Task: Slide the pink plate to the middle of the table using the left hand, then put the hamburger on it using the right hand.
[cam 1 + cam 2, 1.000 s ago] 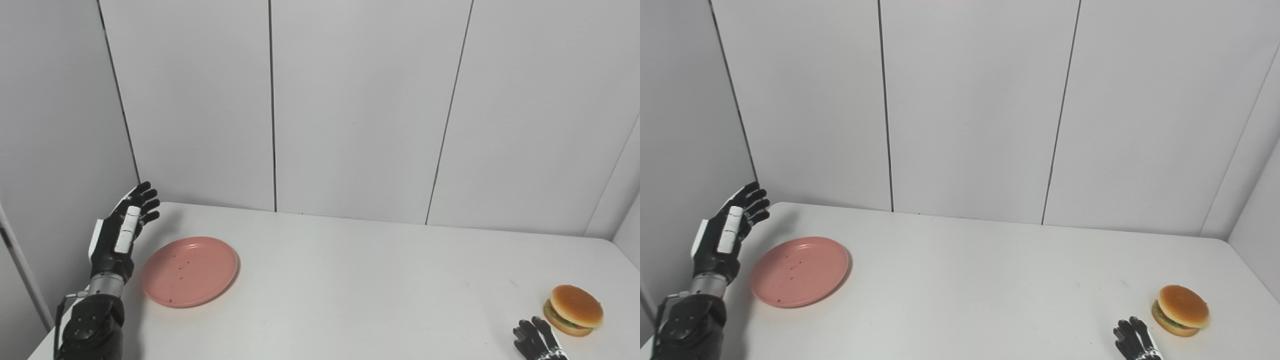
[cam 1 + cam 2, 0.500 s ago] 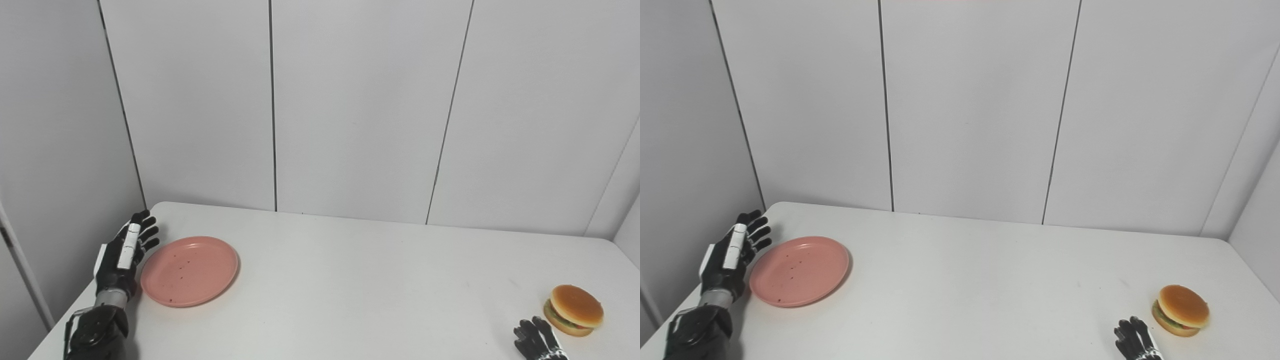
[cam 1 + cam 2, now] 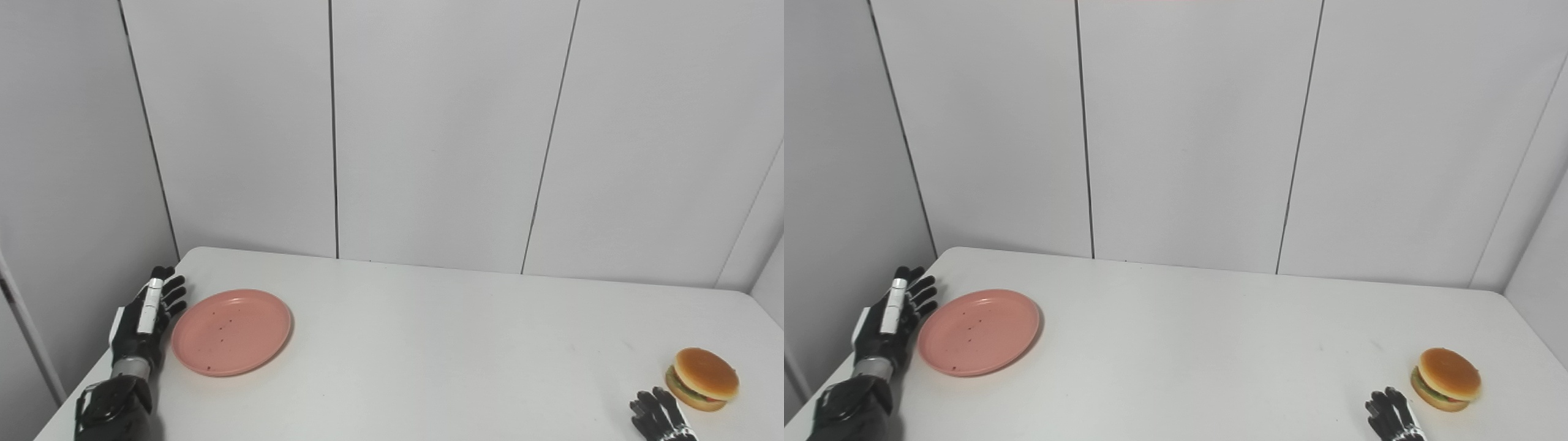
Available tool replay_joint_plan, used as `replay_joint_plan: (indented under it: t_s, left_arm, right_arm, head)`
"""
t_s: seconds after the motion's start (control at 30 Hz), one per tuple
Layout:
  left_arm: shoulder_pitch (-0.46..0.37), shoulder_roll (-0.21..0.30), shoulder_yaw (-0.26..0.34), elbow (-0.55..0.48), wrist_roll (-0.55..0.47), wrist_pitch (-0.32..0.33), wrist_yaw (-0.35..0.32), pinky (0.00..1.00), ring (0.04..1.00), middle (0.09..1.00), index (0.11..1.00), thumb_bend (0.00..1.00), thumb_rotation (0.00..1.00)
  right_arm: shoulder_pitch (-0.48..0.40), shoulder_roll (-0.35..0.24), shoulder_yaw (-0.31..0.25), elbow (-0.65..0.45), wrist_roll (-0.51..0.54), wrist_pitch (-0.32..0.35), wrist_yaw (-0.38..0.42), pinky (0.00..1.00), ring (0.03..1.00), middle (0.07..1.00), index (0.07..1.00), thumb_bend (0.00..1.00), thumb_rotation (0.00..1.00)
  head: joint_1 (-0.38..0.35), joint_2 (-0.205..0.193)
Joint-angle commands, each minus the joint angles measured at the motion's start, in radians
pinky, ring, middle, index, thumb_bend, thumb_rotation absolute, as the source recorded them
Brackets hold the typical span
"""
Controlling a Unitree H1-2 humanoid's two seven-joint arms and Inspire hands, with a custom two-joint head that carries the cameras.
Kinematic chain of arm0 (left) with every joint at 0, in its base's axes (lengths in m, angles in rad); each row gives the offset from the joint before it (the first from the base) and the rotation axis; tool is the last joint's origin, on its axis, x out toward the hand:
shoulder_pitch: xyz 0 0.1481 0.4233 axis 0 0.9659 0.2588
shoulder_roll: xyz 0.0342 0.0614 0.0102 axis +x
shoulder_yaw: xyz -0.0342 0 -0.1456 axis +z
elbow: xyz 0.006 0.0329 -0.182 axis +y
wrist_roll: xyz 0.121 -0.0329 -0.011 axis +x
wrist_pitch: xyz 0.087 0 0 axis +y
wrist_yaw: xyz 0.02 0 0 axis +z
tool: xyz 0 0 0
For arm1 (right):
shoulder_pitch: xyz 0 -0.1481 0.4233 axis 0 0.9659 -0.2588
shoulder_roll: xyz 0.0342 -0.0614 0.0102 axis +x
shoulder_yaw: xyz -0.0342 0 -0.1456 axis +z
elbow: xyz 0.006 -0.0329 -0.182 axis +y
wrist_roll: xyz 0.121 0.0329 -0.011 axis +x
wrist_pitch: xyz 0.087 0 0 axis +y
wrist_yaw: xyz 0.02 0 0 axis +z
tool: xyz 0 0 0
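The pink plate lies flat on the white table at its left side, with a few dark specks on it. My left hand is low at the table's left edge, just left of the plate's rim, open with fingers apart and pointing away from me; I cannot tell whether it touches the plate. The hamburger sits near the table's front right corner. My right hand shows only its fingertips at the bottom edge, spread, just left of and nearer than the hamburger, holding nothing.
Grey wall panels close the table at the back and on both sides. The left wall stands close beside my left hand. The table's left edge runs just beside that arm.
My left hand has come down from raised above the table to table level beside the plate's left rim. The plate, hamburger and right hand have not moved.
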Motion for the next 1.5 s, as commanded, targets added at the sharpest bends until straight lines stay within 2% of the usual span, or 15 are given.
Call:
replay_joint_plan:
  t_s: [0.0,0.1,0.33,0.53,0.73,0.97,1.1,1.37,1.47]
  left_arm:
    - [-0.075,0.050,0.004,-0.010,0.005,-0.052,-0.024,0.84,0.843,0.818,0.811,0.91,0.81]
    - [-0.069,0.046,-0.002,-0.008,0.005,-0.051,-0.027,0.87,0.864,0.834,0.832,0.91,0.81]
    - [-0.046,0.017,-0.015,-0.030,0.006,-0.051,-0.040,0.80,0.842,0.828,0.813,0.90,0.80]
    - [-0.038,-0.010,-0.027,-0.036,0.004,-0.051,-0.056,0.82,0.845,0.810,0.805,0.91,0.80]
    - [-0.031,-0.041,-0.046,-0.056,0.026,-0.051,-0.032,0.80,0.833,0.810,0.802,0.90,0.82]
    - [-0.037,-0.066,-0.051,-0.058,0.029,-0.052,-0.061,0.81,0.839,0.813,0.787,0.91,0.82]
    - [-0.035,-0.082,-0.058,-0.068,0.033,-0.052,-0.065,0.81,0.852,0.828,0.823,0.90,0.83]
    - [-0.034,-0.123,-0.070,-0.079,0.021,-0.051,-0.063,0.82,0.840,0.807,0.814,0.89,0.82]
    - [-0.038,-0.137,-0.074,-0.078,0.020,-0.051,-0.061,0.81,0.841,0.810,0.803,0.93,0.80]
  right_arm:
    - [-0.086,-0.051,-0.030,0.170,-0.018,0.133,-0.078,1.00,0.966,0.963,0.978,0.87,0.84]
    - [-0.086,-0.051,-0.030,0.170,-0.019,0.130,-0.076,1.00,0.967,0.963,0.976,0.86,0.84]
    - [-0.083,-0.052,-0.022,0.160,-0.019,0.132,-0.086,1.00,0.963,0.960,0.981,0.87,0.83]
    - [-0.081,-0.051,-0.019,0.154,-0.019,0.133,-0.087,1.00,0.961,0.958,0.983,0.87,0.83]
    - [-0.078,-0.046,-0.016,0.139,-0.018,0.132,-0.090,1.00,0.958,0.958,0.984,0.85,0.84]
    - [-0.073,-0.040,-0.013,0.122,-0.031,0.143,-0.107,0.99,0.956,0.959,0.988,0.85,0.84]
    - [-0.072,-0.037,-0.008,0.114,-0.027,0.148,-0.116,0.99,0.952,0.958,0.988,0.86,0.83]
    - [-0.063,-0.032,0.000,0.090,-0.027,0.159,-0.127,0.99,0.952,0.958,0.980,0.86,0.84]
    - [-0.061,-0.029,0.003,0.075,-0.035,0.171,-0.135,0.99,0.955,0.961,0.985,0.87,0.84]
  head:
    - [0.001,0.003]
    - [-0.002,0.005]
    - [-0.006,0.008]
    - [-0.019,0.011]
    - [-0.025,0.015]
    - [-0.035,0.020]
    - [-0.040,0.023]
    - [-0.058,0.035]
    - [-0.066,0.037]
